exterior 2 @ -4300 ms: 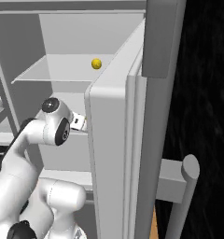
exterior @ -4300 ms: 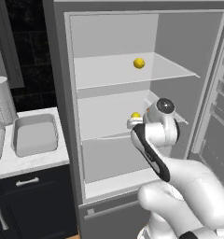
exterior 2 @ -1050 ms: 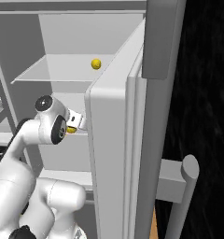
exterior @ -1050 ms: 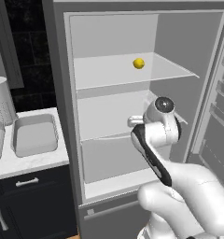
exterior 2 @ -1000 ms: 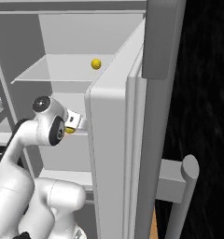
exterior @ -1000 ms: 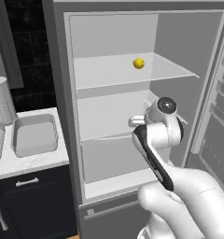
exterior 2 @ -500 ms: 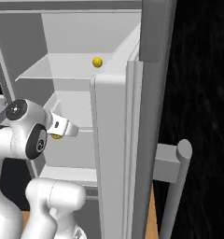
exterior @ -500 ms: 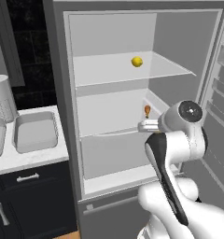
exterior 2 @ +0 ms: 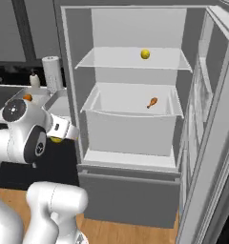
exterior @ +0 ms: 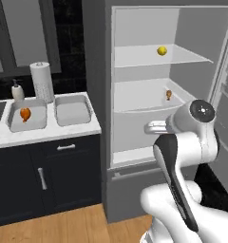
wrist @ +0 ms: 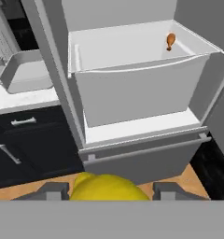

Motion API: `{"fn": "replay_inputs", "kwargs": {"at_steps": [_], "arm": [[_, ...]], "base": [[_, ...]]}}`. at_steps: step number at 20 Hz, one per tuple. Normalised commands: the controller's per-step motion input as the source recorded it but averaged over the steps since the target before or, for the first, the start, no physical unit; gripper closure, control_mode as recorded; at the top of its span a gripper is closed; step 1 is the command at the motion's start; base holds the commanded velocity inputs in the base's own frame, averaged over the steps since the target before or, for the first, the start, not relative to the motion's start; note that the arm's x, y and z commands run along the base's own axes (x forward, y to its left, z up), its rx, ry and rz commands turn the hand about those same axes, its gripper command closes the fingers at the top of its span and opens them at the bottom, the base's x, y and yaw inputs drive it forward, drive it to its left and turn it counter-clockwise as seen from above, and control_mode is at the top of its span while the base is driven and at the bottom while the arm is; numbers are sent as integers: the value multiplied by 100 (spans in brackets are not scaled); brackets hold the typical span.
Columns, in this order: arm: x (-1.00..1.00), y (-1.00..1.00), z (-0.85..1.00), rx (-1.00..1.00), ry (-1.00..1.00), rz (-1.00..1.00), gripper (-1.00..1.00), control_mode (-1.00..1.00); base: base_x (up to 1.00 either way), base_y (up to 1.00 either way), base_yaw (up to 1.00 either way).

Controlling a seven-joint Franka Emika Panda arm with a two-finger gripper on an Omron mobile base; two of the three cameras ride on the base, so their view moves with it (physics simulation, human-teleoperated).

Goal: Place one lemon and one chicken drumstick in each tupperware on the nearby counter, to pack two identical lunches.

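Note:
My gripper is shut on a yellow lemon, held out in front of the open fridge. From the right base view a bit of that lemon peeks out under the hand. A second lemon lies on the upper fridge shelf. One chicken drumstick lies on the lower fridge shelf. Two grey tupperware sit side by side on the marble counter. The left tupperware holds a drumstick; the right tupperware is bare inside.
A paper towel roll and a soap dispenser stand behind the containers. The fridge door hangs open on the right. Dark navy cabinets with silver handles run under the counter, over a wooden floor.
The whole picture has shifted: the base has backed away from the fridge, bringing more of the counter into view. The hand has come out of the fridge with the lemon.

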Motion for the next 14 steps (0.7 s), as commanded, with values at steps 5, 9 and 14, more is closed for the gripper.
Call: {"fn": "replay_inputs", "kwargs": {"at_steps": [5,9,14], "arm": [[0,0,0,0,0,0,100,100],[0,0,0,0,0,0,100,100],[0,0,0,0,0,0,100,100]], "base": [[45,100,5],[85,100,0],[100,100,-5]]}}
